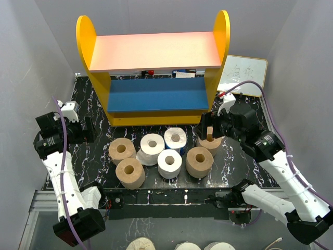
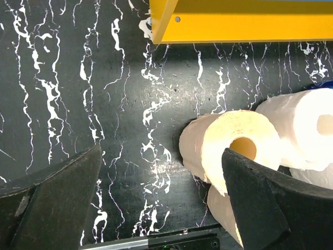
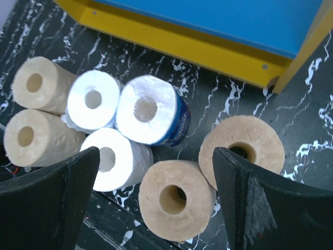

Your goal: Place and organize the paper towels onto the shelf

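Note:
Seven paper towels stand on end on the black marbled table in front of the shelf [image 1: 156,94]. Four are tan [image 1: 121,150] [image 1: 130,172] [image 1: 199,161] [image 1: 210,140], two are white [image 1: 152,146] [image 1: 169,163], and one is blue-wrapped [image 1: 176,139]. Both shelf boards are bare. My left gripper [image 1: 87,130] is open, left of the rolls; its wrist view shows a tan roll [image 2: 234,143] by its right finger [image 2: 270,208]. My right gripper [image 1: 208,127] is open above the right tan rolls [image 3: 174,200] [image 3: 242,146], with the blue-wrapped roll [image 3: 151,109] beyond.
A small whiteboard [image 1: 243,75] leans at the back right beside the shelf's yellow side panel [image 1: 221,41]. Grey walls close in on both sides. More rolls [image 1: 140,244] lie below the table's near edge. The shelf's yellow base [image 2: 234,21] is just beyond the left gripper.

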You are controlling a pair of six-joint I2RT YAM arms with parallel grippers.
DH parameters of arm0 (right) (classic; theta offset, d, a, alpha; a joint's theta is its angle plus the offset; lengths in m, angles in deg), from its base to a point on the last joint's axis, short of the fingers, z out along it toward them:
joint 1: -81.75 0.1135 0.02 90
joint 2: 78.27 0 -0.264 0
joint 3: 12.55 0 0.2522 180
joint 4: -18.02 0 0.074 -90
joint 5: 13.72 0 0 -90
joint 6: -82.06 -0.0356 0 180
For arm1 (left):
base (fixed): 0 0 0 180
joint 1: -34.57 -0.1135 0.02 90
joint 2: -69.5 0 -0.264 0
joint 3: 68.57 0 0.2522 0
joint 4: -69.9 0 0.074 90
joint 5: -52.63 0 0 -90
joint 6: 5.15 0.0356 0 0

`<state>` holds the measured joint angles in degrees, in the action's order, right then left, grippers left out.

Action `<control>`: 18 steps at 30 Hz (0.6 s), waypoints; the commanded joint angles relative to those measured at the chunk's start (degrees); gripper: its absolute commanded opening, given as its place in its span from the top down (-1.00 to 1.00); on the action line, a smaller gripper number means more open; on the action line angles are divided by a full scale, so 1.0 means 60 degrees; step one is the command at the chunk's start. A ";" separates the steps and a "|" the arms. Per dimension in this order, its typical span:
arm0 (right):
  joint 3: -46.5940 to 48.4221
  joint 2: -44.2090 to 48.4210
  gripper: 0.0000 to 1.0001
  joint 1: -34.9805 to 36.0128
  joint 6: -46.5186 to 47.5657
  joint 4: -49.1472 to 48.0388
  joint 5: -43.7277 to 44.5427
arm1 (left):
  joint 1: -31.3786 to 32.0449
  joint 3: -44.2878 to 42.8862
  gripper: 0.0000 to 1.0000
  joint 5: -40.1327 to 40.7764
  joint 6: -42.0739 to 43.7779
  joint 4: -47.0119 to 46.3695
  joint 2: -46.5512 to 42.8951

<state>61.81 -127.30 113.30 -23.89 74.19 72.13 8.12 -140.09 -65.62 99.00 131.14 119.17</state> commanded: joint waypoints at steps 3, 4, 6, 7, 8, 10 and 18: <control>0.1954 -0.1153 -0.62 0.0454 0.0464 0.1021 -0.0536 | -0.0016 -0.0635 -0.97 0.0254 0.0768 0.0043 0.0202; 0.2263 -0.1445 -0.60 0.0769 0.0534 0.1276 -0.0126 | -0.0014 -0.0667 -0.97 0.0484 0.0850 -0.0016 0.0197; 0.2783 -0.1996 -0.60 0.1841 0.0615 0.1866 0.1626 | -0.0005 -0.0672 -0.97 0.0801 0.0998 -0.0045 0.0260; 0.3078 -0.2276 -0.62 0.2620 0.0595 0.2185 0.2962 | -0.0013 -0.0657 -0.97 0.0880 0.1020 -0.0048 0.0293; 0.3250 -0.2505 -0.65 0.3442 0.0506 0.2524 0.4287 | -0.0014 -0.0637 -0.97 0.0910 0.1034 -0.0057 0.0331; 0.3545 -0.2998 -0.70 0.4865 0.0262 0.3206 0.6288 | -0.0014 -0.0574 -0.97 0.0893 0.0968 -0.0062 0.0370; 0.2684 -0.2993 -0.74 0.6413 0.0671 0.2390 0.5587 | -0.0014 -0.0497 -0.97 0.0825 0.0776 -0.0055 0.0484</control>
<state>79.88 -148.81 149.82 -21.48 91.96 103.48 8.12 -141.97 -60.70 103.66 130.79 121.92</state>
